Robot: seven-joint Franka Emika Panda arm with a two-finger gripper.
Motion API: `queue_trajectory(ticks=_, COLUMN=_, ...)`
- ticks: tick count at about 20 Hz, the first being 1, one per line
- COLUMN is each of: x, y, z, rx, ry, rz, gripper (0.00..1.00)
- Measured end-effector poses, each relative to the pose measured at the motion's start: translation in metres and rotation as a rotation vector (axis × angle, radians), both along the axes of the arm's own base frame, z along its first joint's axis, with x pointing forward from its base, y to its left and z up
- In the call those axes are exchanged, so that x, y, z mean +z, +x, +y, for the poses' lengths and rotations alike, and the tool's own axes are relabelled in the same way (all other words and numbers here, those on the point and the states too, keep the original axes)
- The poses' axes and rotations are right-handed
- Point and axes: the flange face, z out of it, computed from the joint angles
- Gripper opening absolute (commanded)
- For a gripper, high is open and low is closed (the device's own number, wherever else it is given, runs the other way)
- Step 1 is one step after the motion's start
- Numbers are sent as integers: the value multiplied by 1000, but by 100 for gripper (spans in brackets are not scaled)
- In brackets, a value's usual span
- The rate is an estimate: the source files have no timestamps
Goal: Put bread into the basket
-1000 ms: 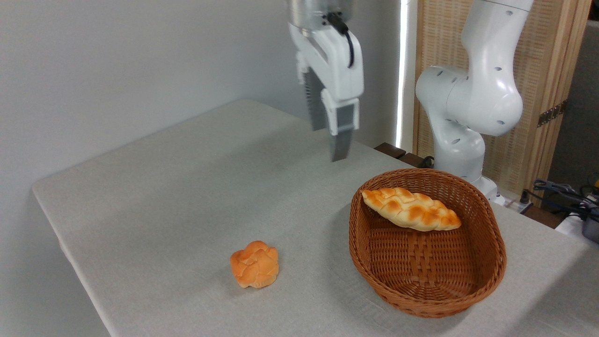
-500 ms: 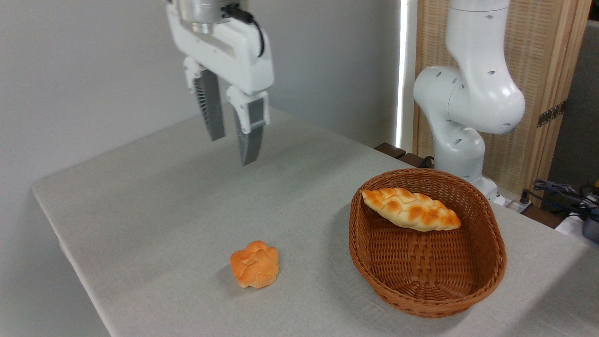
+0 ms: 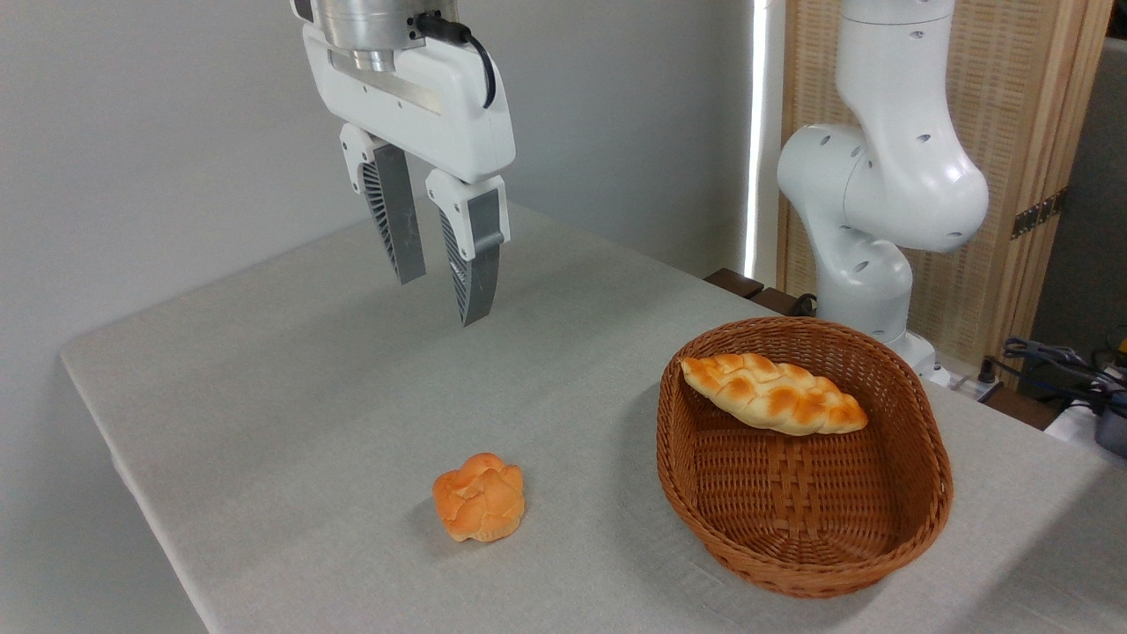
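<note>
the bread [image 3: 773, 394] lies inside the basket [image 3: 933, 493], at its far end, resting against the back wall with one pointed tip near the left rim and the other reaching toward the right side; it sits a little tilted, its left end higher. the basket stands on the right part of the table [image 3: 290, 414], its woven floor bare in front of the loaf. a small round bun [image 3: 480, 496] sits on the cloth to the left of the basket, apart from it and nearer the front edge. the gripper [image 3: 440, 295] hangs in the air over the far left part of the table, well apart from both the bun and the basket, pointing down. its two grey fingers [image 3: 394, 216] stand apart with a clear gap between them, and nothing is held there. the white arm [image 3: 880, 185] rises behind the basket at the right, in front of a wooden slatted screen [image 3: 1030, 114]. some cables [image 3: 1057, 361] lie at the far right edge.
</note>
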Motion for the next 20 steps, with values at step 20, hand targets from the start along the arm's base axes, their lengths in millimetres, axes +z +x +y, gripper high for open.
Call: queue_trajectory(ticks=20, x=-5, y=0, z=6, rx=0, ry=57, rz=16, gripper=100)
